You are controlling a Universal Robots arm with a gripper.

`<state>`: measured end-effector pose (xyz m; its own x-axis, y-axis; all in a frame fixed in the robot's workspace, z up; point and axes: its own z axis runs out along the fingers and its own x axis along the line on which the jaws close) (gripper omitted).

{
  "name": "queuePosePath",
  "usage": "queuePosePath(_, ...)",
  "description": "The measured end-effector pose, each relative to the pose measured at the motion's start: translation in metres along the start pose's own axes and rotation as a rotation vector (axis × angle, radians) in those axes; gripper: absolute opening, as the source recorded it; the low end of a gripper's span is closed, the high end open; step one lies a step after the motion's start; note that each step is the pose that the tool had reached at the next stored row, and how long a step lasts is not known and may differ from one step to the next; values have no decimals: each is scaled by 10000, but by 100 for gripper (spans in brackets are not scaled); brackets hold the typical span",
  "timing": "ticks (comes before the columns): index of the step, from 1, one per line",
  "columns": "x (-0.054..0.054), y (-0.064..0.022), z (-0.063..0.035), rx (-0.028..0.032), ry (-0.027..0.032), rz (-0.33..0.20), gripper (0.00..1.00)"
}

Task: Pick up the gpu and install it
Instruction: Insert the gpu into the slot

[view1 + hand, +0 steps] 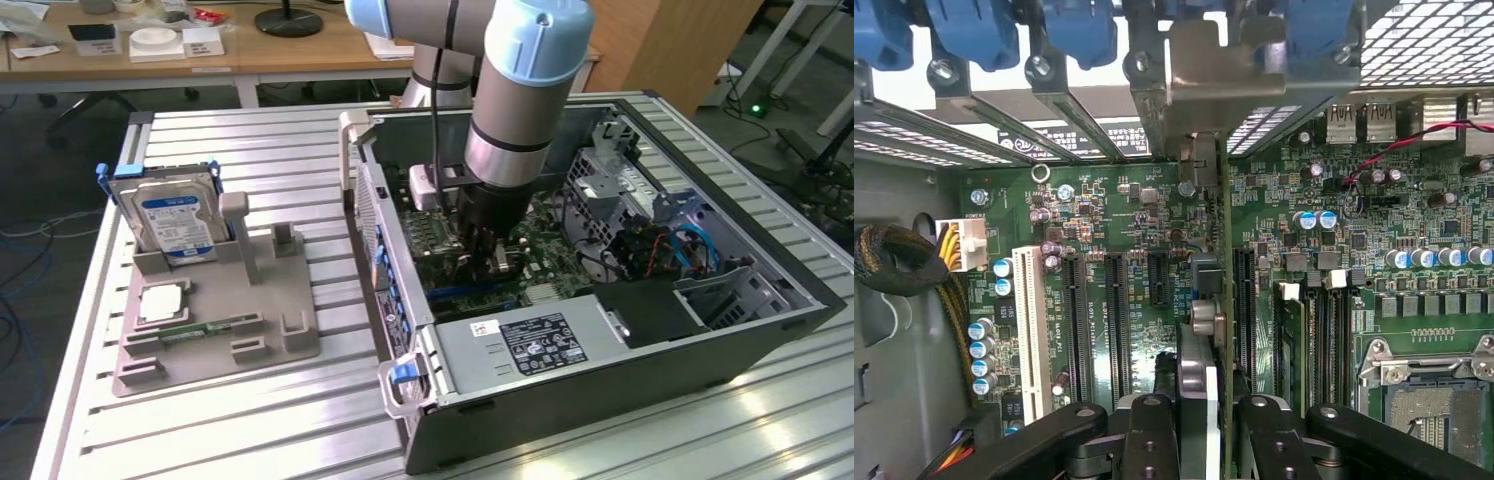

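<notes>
Wrist view: the black fingers [1146,435] of the end effector [1199,440] are closest to the lens, clamped on the gpu [1206,280]. The card is seen edge-on and runs away from the fingers over the green motherboard [1114,220]. It lies along a long black expansion slot [1244,310]; whether it is seated there I cannot tell. Two more black slots [1116,320] and a white slot [1032,330] lie on one side of it, with the memory slots [1324,340] and the CPU socket [1429,400] on the other. Farther off, the card's silvery bracket [1204,90] meets the rear slot openings under a row of blue latches [1084,30].

From the exterior view, the power supply [534,345] sits at the near end of the open computer case [747,330]. Behind it, the arm [527,90] reaches down into the case, with the end effector [483,255] low over the board. On the ribbed tabletop [267,420], toward the exterior view's left, a gray holder [267,300] carries a memory stick [207,327] and, farther back, an upright hard drive [167,220].
</notes>
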<state>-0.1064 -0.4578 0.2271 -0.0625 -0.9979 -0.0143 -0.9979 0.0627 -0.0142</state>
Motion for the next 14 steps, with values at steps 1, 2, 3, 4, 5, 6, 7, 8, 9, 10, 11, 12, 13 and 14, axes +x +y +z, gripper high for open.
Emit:
queuePosePath(1, 0, 0, 0, 0, 0, 0, 28)
queuePosePath(2, 0, 0, 1, 1, -1, 1, 28)
queuePosePath(3, 0, 0, 1, 1, -1, 0, 28)
queuePosePath(4, 0, 0, 0, 0, -1, 0, 28)
queuePosePath(5, 0, 0, 0, 0, -1, 0, 28)
queuePosePath(6, 0, 0, 1, 1, -1, 1, 28)
queuePosePath(7, 0, 0, 1, 1, -1, 0, 28)
queuePosePath(8, 0, 0, 1, 1, -1, 1, 28)
queuePosePath(9, 0, 0, 1, 1, -1, 0, 28)
queuePosePath(10, 0, 0, 3, 0, -1, 0, 28)
queuePosePath(11, 0, 0, 7, 2, -3, 0, 28)
queuePosePath(12, 0, 0, 12, 3, -4, 0, 28)
queuePosePath(13, 0, 0, 15, 2, -2, -1, 28)
queuePosePath(14, 0, 0, 18, 1, -1, -1, 28)
